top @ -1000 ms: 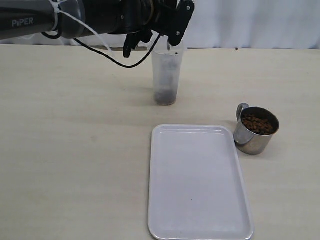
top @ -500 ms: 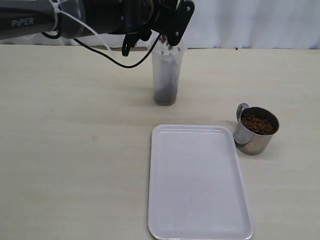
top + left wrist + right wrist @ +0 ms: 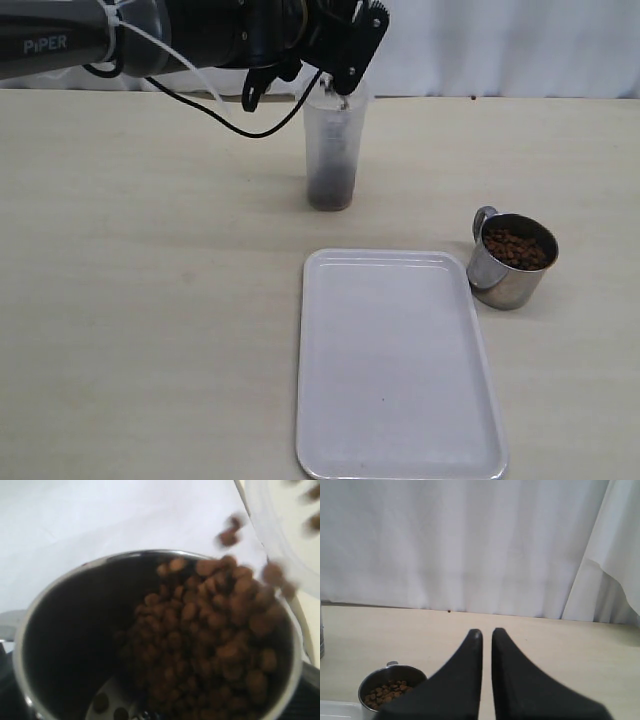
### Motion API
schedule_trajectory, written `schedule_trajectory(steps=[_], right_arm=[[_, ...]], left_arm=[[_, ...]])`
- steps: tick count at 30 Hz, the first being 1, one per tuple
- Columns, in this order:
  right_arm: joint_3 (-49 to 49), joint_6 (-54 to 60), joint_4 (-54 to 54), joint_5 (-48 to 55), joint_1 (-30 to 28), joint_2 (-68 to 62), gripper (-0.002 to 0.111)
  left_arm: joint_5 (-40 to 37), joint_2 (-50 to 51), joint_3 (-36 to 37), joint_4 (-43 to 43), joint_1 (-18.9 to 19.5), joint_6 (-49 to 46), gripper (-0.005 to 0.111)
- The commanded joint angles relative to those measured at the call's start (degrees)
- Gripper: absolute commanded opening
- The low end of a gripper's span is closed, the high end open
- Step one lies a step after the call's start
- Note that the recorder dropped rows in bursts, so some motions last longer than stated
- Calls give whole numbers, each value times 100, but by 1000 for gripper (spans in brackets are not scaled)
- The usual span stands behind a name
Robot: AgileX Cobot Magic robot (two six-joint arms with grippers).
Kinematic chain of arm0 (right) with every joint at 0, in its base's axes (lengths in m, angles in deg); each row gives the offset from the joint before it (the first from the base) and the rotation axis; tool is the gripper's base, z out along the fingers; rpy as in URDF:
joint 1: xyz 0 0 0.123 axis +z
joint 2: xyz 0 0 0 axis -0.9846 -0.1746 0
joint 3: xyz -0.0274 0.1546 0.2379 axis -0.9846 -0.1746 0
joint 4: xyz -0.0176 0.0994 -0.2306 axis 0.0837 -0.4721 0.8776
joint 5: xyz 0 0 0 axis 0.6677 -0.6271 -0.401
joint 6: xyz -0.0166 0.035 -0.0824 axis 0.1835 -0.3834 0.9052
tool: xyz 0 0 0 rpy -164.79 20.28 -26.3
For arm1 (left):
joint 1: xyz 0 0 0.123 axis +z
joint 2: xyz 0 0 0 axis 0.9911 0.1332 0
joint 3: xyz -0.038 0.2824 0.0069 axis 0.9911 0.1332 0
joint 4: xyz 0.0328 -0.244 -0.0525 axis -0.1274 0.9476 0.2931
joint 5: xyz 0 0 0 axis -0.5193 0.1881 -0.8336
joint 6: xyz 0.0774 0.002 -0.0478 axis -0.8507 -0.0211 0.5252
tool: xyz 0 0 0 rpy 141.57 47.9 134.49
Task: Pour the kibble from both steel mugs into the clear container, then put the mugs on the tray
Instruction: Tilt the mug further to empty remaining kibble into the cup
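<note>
Mug (image 3: 60, 630) tipped further in left hand (image 3: 345, 55), above clear container (image 3: 331, 150)

1. The tipped steel mug (image 3: 60, 630) leans at the rim of the clear container (image 3: 331, 150). Kibble (image 3: 215, 640), small brown pellets, crowds its pouring lip, and a few blurred pellets are in the air.
2. The clear container stands upright on the counter (image 3: 150, 300) beyond the tray (image 3: 398, 365), with a dark layer of pellets at its bottom.
3. The upright steel mug (image 3: 500, 283), holding kibble, stands just beside the tray's far right corner.
4. The white tray lies flat.
</note>
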Motion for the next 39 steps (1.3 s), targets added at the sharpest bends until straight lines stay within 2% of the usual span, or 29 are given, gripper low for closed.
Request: schedule_trajectory(steps=[1, 39], right_arm=[[-25, -23, 42, 30, 20, 21, 5], [-25, -23, 42, 30, 20, 21, 5]], left_arm=[[70, -37, -70, -96, -11, -28, 0], [21, -37, -70, -431, -11, -608, 0]])
